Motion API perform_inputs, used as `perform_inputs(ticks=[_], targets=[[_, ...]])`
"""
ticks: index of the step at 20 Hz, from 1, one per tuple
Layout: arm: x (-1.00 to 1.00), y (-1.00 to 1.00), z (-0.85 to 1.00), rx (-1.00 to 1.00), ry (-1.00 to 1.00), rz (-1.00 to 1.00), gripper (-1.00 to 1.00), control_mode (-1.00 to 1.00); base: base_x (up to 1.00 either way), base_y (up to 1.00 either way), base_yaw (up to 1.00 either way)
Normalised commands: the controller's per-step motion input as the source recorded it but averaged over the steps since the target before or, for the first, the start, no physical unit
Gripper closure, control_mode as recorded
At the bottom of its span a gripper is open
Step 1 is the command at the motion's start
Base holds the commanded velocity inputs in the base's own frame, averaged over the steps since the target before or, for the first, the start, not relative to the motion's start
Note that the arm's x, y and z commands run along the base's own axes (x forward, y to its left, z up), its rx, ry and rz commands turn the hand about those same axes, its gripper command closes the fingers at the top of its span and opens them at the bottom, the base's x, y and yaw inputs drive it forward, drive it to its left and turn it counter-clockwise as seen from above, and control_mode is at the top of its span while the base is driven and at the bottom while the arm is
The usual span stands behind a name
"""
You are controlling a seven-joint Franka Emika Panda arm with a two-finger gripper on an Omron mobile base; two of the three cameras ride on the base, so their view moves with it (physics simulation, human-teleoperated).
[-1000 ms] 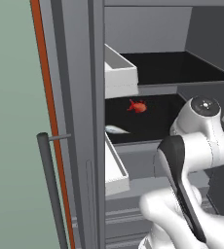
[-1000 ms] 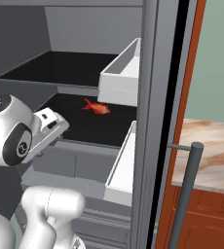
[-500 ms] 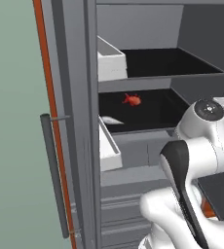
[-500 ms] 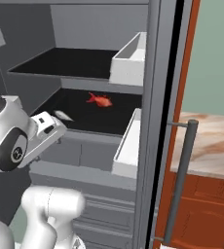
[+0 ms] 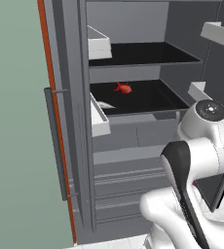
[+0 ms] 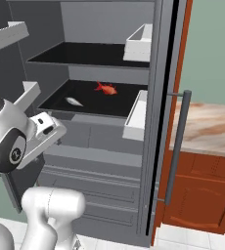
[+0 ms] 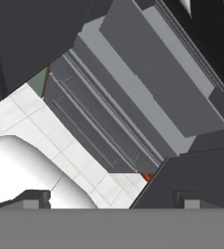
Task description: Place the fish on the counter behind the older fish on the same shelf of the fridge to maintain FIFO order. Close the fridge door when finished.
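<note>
Right base view, fish (image 6: 106, 89) on shelf (image 6: 85, 108), jaws (image 7: 109, 197) wide, well apart.

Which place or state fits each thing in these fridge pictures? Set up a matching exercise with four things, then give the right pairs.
Things:
1. red fish
2. silver fish
3. fridge door
4. tool

Places or states:
a. swung open, white bins on its inner face
b. near the front of the middle shelf
c. jaws wide apart, holding nothing
d. farther back on the middle shelf

Pairs: 1-d, 2-b, 3-a, 4-c
</note>
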Motion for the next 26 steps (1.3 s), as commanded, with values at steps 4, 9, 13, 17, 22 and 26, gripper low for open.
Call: perform_inputs(ticks=[4,9,13,17,22,26], targets=[[0.00,0.00,0.00,0.00,0.00,0.00,-1.00,1.00,-0.03,0.00,-0.01],[0.00,0.00,0.00,0.00,0.00,0.00,-1.00,1.00,0.00,0.00,0.00],[0.00,0.00,0.00,0.00,0.00,0.00,-1.00,1.00,-0.01,0.00,0.00],[-0.69,-0.60,-0.05,0.08,-0.06,-0.07,-1.00,-1.00,0.00,0.00,0.00],[-1.00,-1.00,0.00,0.18,-0.25,-0.09,-1.00,-1.00,0.00,0.00,0.00],[-0.48,-0.99,0.00,0.16,-0.29,-0.02,-1.00,-1.00,0.00,0.00,0.00]])
